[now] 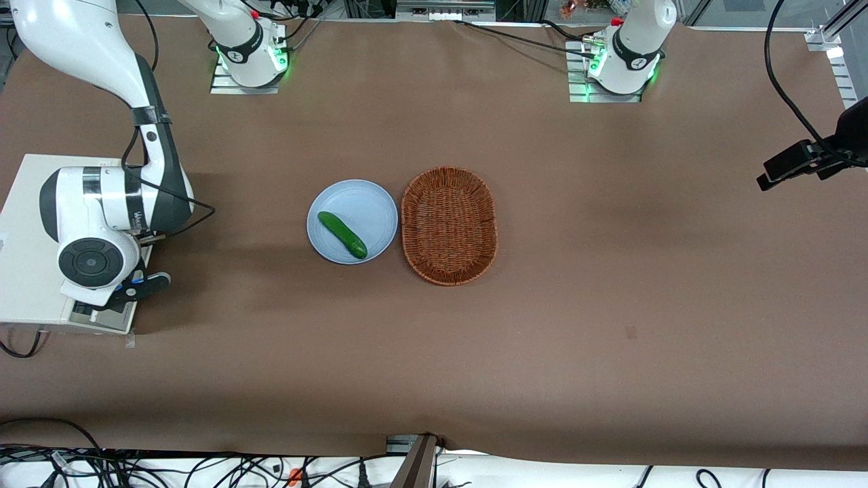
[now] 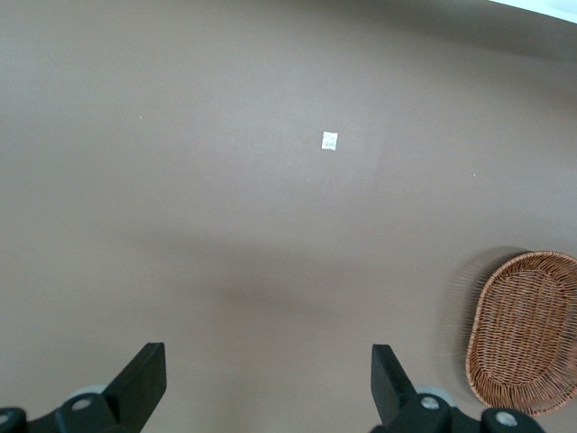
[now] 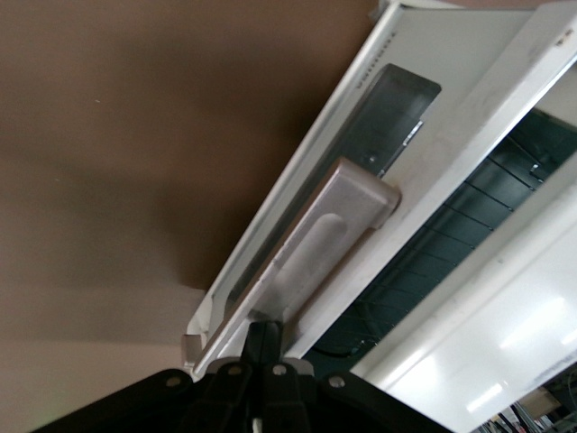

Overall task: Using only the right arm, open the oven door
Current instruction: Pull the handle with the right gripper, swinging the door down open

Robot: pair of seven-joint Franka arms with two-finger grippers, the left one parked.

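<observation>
The cream-white oven [image 1: 27,257] stands at the working arm's end of the table, with the right arm [image 1: 102,210] bent over it. The oven door [image 3: 361,117] hangs partly open. A gap between it and the oven body [image 3: 505,334] shows the dark wire rack [image 3: 451,244] inside. My gripper [image 3: 264,332] is shut, its two fingers pressed together, with the tips against one end of the silver bar handle [image 3: 334,221]. In the front view the gripper [image 1: 146,286] sits just above the door's edge [image 1: 102,315].
A pale blue plate [image 1: 380,203] with a green cucumber [image 1: 342,234] lies mid-table, and a wicker basket [image 1: 449,224] lies beside it. A black gripper reaches in at the parked arm's end. A small white tag [image 2: 330,141] lies on the brown cloth.
</observation>
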